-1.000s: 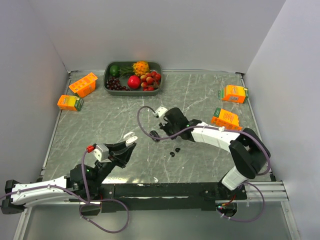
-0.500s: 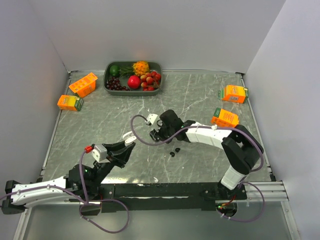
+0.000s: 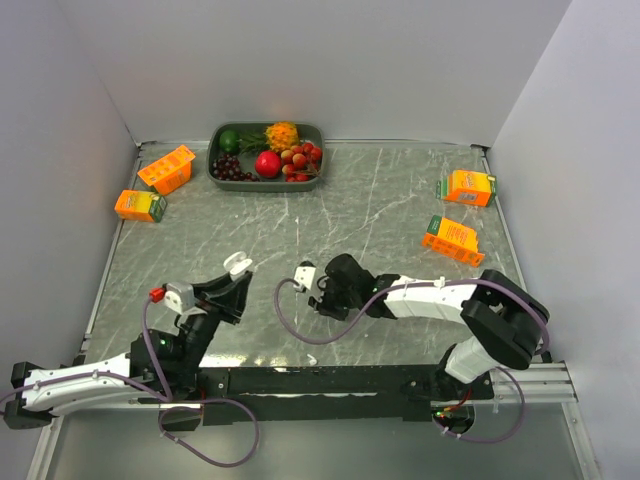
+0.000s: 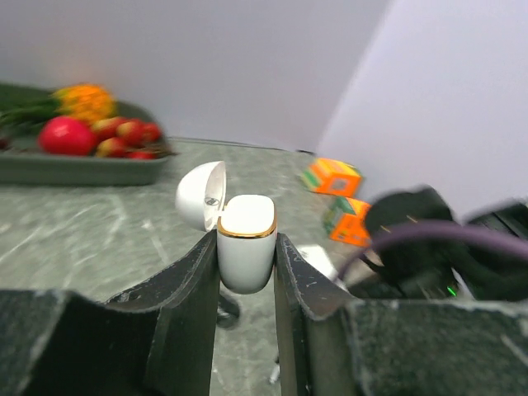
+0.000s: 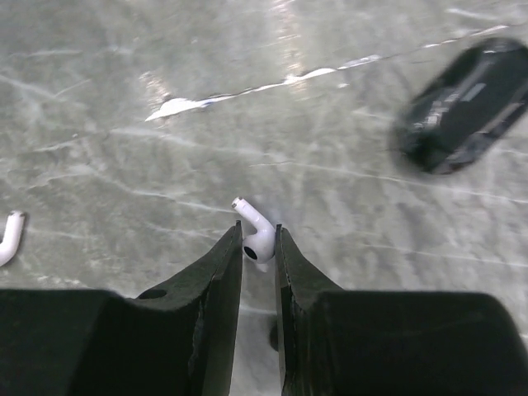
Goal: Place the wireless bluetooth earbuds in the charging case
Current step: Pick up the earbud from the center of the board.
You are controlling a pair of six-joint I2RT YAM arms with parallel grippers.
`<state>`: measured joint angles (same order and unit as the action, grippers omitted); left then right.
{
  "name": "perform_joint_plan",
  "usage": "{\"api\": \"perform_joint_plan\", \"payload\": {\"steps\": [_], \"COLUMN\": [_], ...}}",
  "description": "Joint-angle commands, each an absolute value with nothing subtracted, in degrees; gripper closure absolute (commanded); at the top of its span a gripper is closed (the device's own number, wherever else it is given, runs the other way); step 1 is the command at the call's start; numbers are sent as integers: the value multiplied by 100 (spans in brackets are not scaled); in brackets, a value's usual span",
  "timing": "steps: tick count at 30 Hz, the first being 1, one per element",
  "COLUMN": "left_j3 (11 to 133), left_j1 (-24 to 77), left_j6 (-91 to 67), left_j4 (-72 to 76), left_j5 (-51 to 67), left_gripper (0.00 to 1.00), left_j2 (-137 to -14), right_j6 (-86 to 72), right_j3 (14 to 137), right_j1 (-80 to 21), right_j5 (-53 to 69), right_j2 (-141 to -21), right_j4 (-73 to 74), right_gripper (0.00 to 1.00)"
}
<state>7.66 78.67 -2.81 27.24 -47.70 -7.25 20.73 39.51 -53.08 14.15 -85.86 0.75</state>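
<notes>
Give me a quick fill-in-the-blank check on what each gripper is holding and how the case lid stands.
1. The left gripper is shut on the white charging case, whose lid stands ____.
2. The right gripper pinches one ____ earbud between its fingers.
3. On the ____, at the left edge of the right wrist view, lies a second white earbud.
Missing words: open; white; table.
</notes>
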Motion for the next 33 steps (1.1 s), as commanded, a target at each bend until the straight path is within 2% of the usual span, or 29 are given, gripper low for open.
{"api": "perform_joint_plan", "payload": {"steps": [1, 4, 8, 11, 14, 18, 21, 23, 26, 27, 29, 33], "left_j3": [861, 1027, 1397, 1468, 1477, 1415, 1406, 1406, 1406, 1406, 1406, 1450], "left_j1": [7884, 7884, 7884, 7884, 7884, 7884, 7884, 7875, 7875, 7884, 7875, 7884], "left_j6": [-571, -1105, -3228, -3419, -3236, -2839, -2795, -2777, -2795, -2778, -2672, -2593], "left_j4": [2963, 2358, 139, -201, -124, 316, 316, 290, 229, 246, 307, 352], "left_j5": [-6362, -7073, -7848, -7805, -7691, -7585, -7559, -7524, -7506, -7497, -7497, -7488], "left_gripper": [99, 99, 99, 99, 99, 99, 99, 99, 99, 99, 99, 99], "left_j2": [-694, -668, -676, -799, -887, -897, -879, -844, -817, -809, -800, -809], "right_j6": [2364, 2531, 2750, 2900, 2962, 2857, 2743, 2698, 2663, 2680, 2681, 2480], "right_j3": [3937, 3981, 4166, 4289, 4342, 4342, 4333, 4307, 4254, 4263, 4289, 4359], "right_j1": [-5432, -5475, -5660, -5783, -5827, -5862, -5862, -5862, -5880, -5897, -5924, -6029], "right_j5": [1609, 1460, 1231, 1038, 906, 450, 203, 9, -316, -369, -571, -896], "right_j2": [-8551, -8666, -8885, -9087, -9202, -9220, -9202, -9106, -8939, -8886, -8667, -7982], "right_j4": [-483, -589, -563, -554, -615, -729, -843, -931, -1090, -1107, -1142, -1265], "right_gripper": [100, 100, 100, 100, 94, 67, 54, 50, 22, 15, 10, 8]}}
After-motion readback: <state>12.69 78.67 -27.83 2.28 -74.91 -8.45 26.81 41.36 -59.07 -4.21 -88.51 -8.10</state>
